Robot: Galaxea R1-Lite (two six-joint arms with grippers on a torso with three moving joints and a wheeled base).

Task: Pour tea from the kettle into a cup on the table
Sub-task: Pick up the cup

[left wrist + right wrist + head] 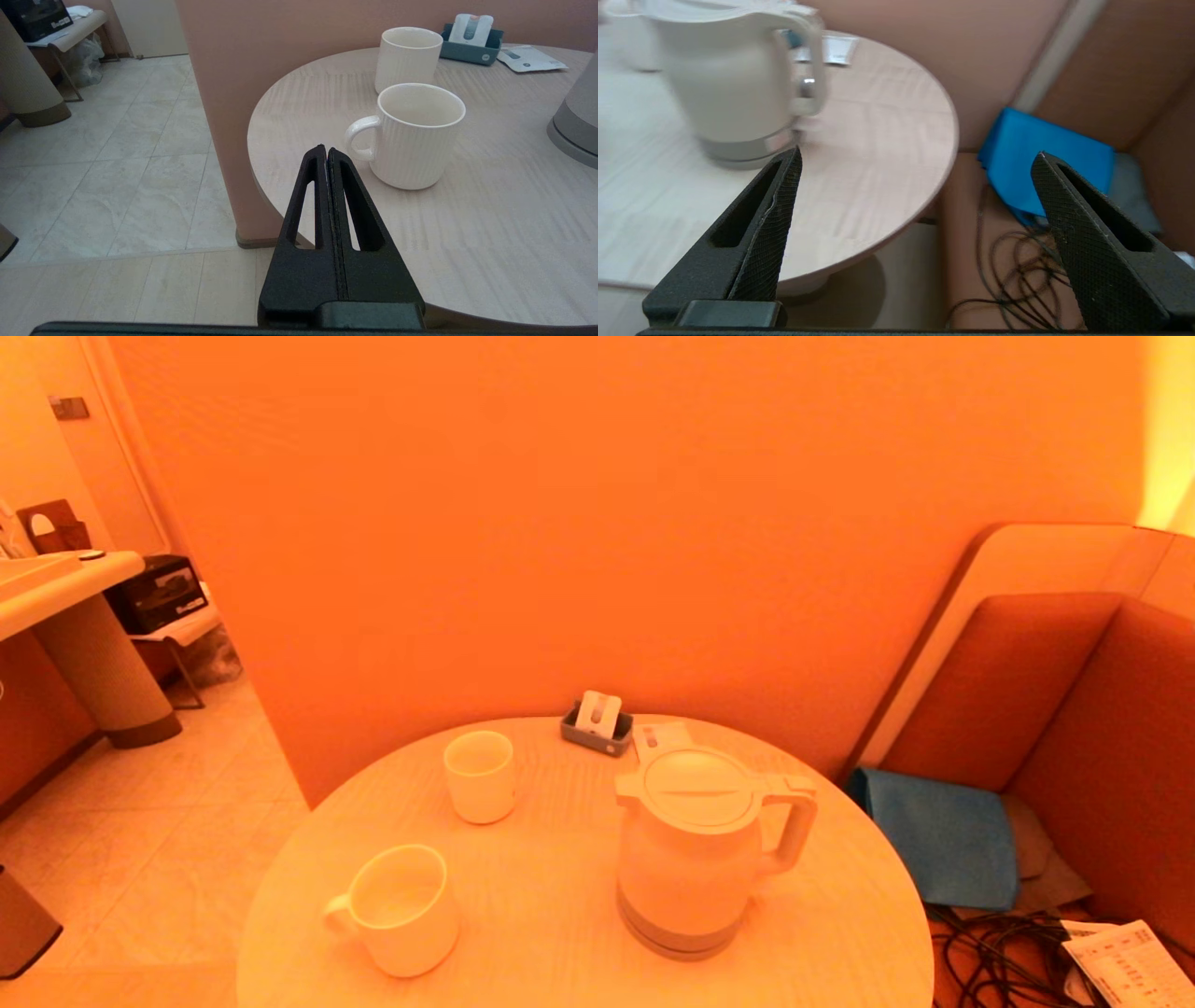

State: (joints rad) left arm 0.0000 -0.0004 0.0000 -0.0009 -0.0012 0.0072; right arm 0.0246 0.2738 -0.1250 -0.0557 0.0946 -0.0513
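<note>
The white kettle (pixel 695 845) stands upright on the right half of the round pale-wood table (pixel 551 933), lid shut, loop handle (pixel 794 826) turned to the right. The small handleless cup (pixel 479 776) stands at the far left of the table. Neither gripper shows in the head view. My right gripper (pixel 920 156) is open and empty, off the table's near right edge, short of the kettle (pixel 733 79) and its handle. My left gripper (pixel 326 150) is shut on nothing, at the table's near left edge, just short of the mug; the cup (pixel 407 58) stands behind the mug.
A wider white mug (pixel 401 910) with a side handle stands near the front left. A grey card holder (pixel 597 723) and a white packet (pixel 658 739) lie at the far edge. Right of the table are an upholstered bench, a blue folder (pixel 943 835) and black cables (pixel 994 957).
</note>
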